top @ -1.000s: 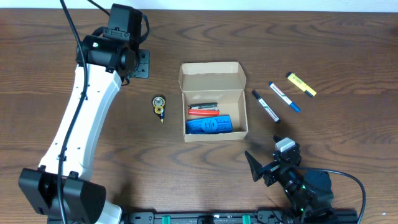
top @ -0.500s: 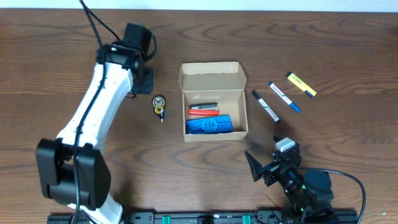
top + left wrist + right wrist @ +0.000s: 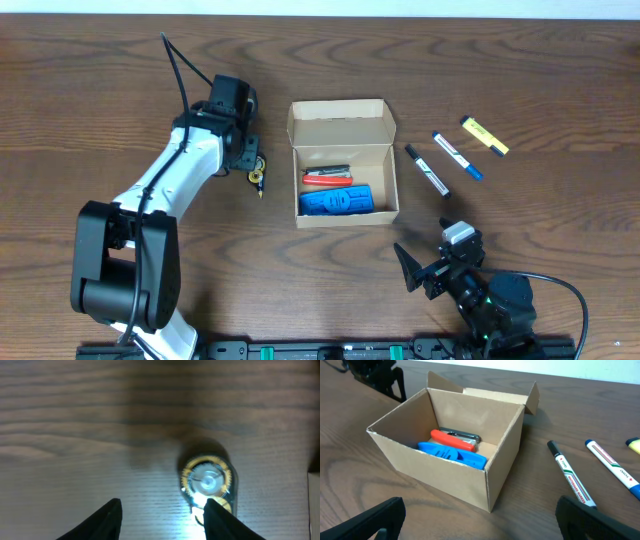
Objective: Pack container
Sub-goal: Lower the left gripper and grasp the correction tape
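The container point(image 3: 340, 152) stands open at the centre of the tabletop point(image 3: 100, 80), flap folded back toward the top of the frame. A red-handled tool point(image 3: 325, 178) and a blue piece point(image 3: 338, 202) lie inside. Just left of it, the left hand point(image 3: 162, 505) hovers with fingers spread and empty over a small round gold thing point(image 3: 207, 480), possibly a tape roll. The right hand point(image 3: 480, 510), at lower right, gapes wide, holding nothing.

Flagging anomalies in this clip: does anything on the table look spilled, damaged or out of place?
Nothing stands out. The container stands upright, open and intact, a red item and a blue item inside. Three markers lie loose to its right, a small round yellow item to its left.
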Available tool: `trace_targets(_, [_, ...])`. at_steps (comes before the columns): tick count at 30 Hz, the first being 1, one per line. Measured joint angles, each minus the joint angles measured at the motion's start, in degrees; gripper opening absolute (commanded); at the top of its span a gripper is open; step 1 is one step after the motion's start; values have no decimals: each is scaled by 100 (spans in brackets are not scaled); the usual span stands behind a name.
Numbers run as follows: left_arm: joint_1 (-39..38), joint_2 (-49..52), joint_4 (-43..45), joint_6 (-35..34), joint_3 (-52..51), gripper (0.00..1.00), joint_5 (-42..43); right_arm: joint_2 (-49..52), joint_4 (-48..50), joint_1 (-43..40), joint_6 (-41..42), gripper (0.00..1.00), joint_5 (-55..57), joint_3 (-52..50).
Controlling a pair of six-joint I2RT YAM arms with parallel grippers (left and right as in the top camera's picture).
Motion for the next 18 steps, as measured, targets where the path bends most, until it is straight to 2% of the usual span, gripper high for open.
trace_targets(10, [-2, 0, 356, 179, -339, 63, 367, 0, 2, 0, 0, 99, 0, 0])
trace_targets(18, [-369, 0, 385, 201, -339, 67, 404, 0, 0, 0, 0, 99, 0, 0])
